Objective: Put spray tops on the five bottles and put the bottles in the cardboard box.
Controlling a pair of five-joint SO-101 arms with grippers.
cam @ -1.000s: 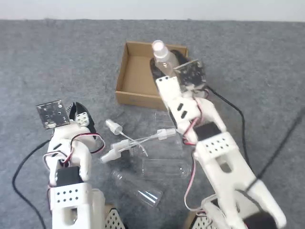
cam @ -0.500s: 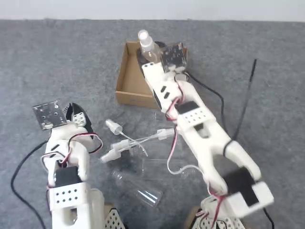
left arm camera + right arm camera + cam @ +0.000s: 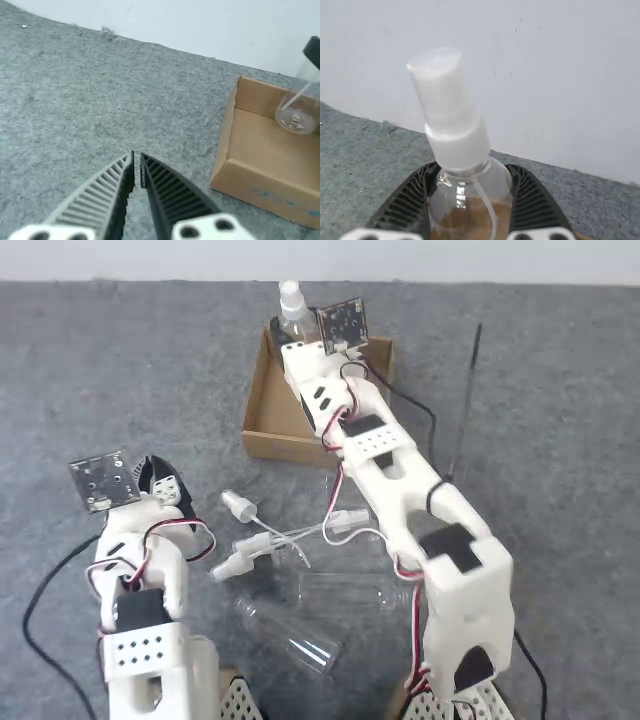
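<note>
My right gripper (image 3: 296, 336) is shut on a clear bottle (image 3: 291, 304) that carries a white spray top, held upright over the far side of the cardboard box (image 3: 262, 405). In the right wrist view the black fingers (image 3: 530, 200) clamp the bottle (image 3: 462, 145) just below its neck. My left gripper (image 3: 136, 167) is shut with nothing in it, low over the carpet left of the box (image 3: 260, 150); the held bottle's base (image 3: 299, 112) hangs above the box. Loose spray tops (image 3: 238, 506) (image 3: 232, 562) (image 3: 346, 520) and uncapped clear bottles (image 3: 292, 636) (image 3: 345, 590) lie between the arms.
Grey carpet covers the table, with open room to the left of the box and behind it up to the white wall. A black cable (image 3: 462, 410) rises beside the right arm. The left arm (image 3: 140, 570) stands at the front left.
The right arm has stretched farther back and to the left, carrying the capped bottle from the box's right side to over its far edge. The left arm has barely moved.
</note>
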